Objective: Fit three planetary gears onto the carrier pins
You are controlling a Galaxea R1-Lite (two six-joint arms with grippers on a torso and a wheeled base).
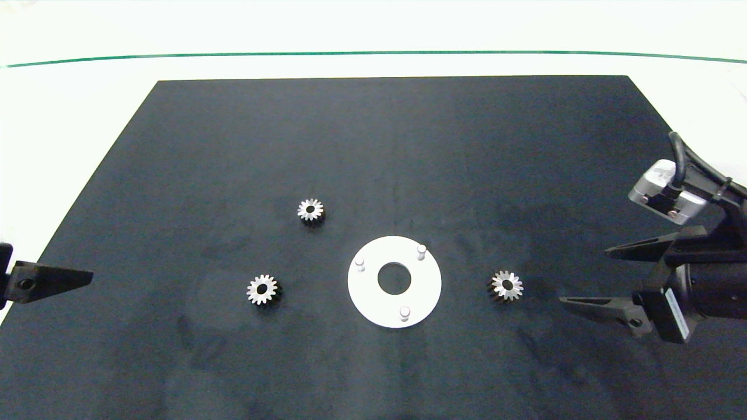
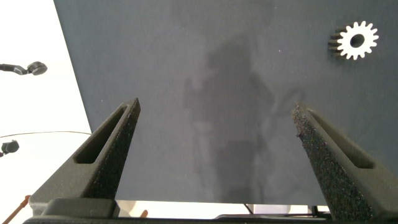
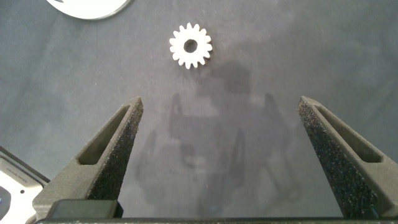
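Gear fitting, not begun: three gears [image 1: 507, 285] loose around disc [image 1: 367, 294], pins [image 1: 404, 313] bare.
Right gripper [image 1: 589, 279] spread empty beside nearest gear; must centre, then close. Left gripper [image 2: 217, 134] spread, idle.

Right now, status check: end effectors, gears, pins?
Both end effectors open, left parked, right facing nearest gear. Three gears loose on mat. Pins bare. Nothing blocking.

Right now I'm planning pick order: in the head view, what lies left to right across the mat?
Left gripper → lower-left gear → upper gear → white disc with its pins → right gear → right gripper.
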